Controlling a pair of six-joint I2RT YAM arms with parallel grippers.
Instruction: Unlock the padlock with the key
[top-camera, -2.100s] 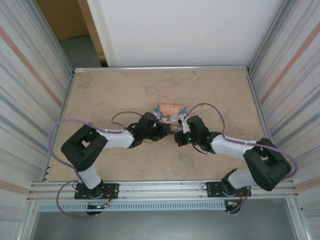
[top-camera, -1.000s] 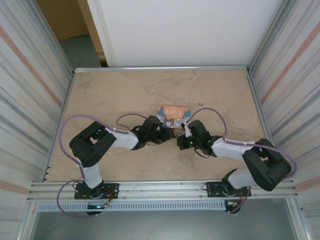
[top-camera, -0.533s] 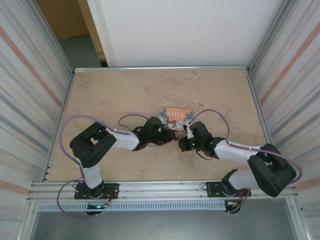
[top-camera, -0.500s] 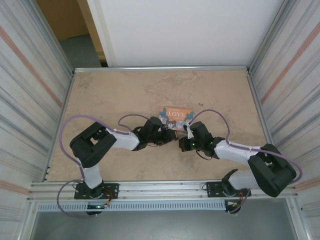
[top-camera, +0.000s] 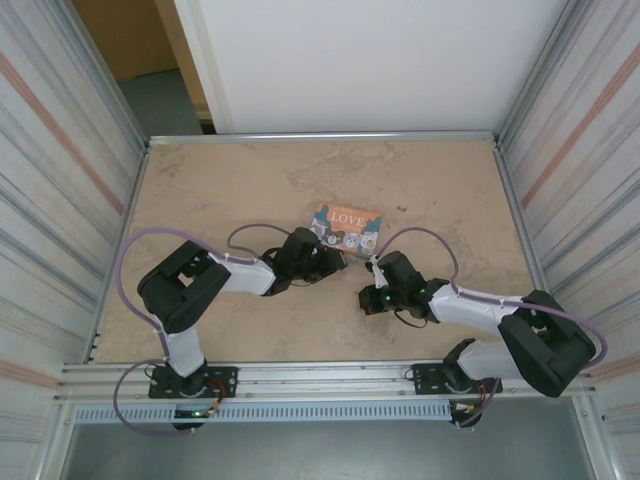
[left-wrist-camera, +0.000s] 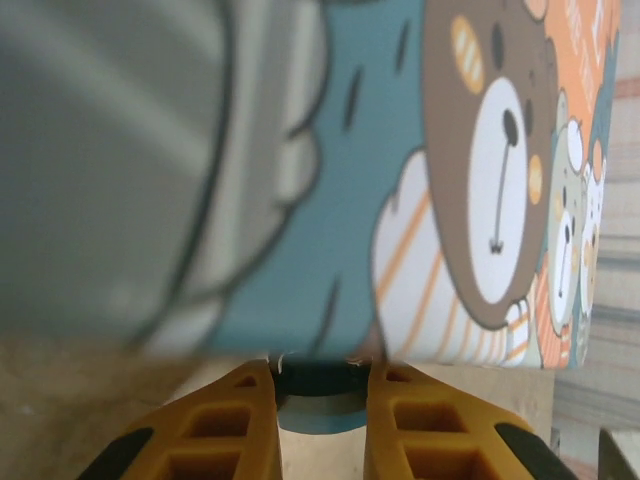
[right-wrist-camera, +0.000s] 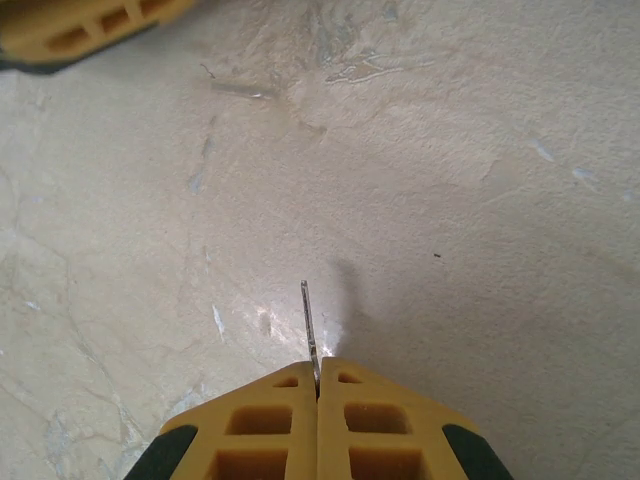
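Note:
The padlock (left-wrist-camera: 319, 415) shows its blue body and a dark top just under the edge of the colourful "LOVE" box (left-wrist-camera: 470, 200). My left gripper (left-wrist-camera: 322, 376) is shut on the padlock, one yellow finger on each side. In the top view the left gripper (top-camera: 334, 260) sits at the near edge of the box (top-camera: 347, 224). My right gripper (right-wrist-camera: 319, 378) is shut on the key (right-wrist-camera: 308, 325), whose thin silvery blade sticks out over bare table. From above, the right gripper (top-camera: 367, 296) hangs a short way in front of the box, apart from it.
The beige table (top-camera: 230, 190) is bounded by striped curtains on the left and right and a white panel at the back. A yellow finger of the left gripper (right-wrist-camera: 80, 30) shows at the top left of the right wrist view.
My right gripper has pulled back from the box toward the near edge, still holding the key. The box has shifted slightly right and turned. The left gripper stays at the box.

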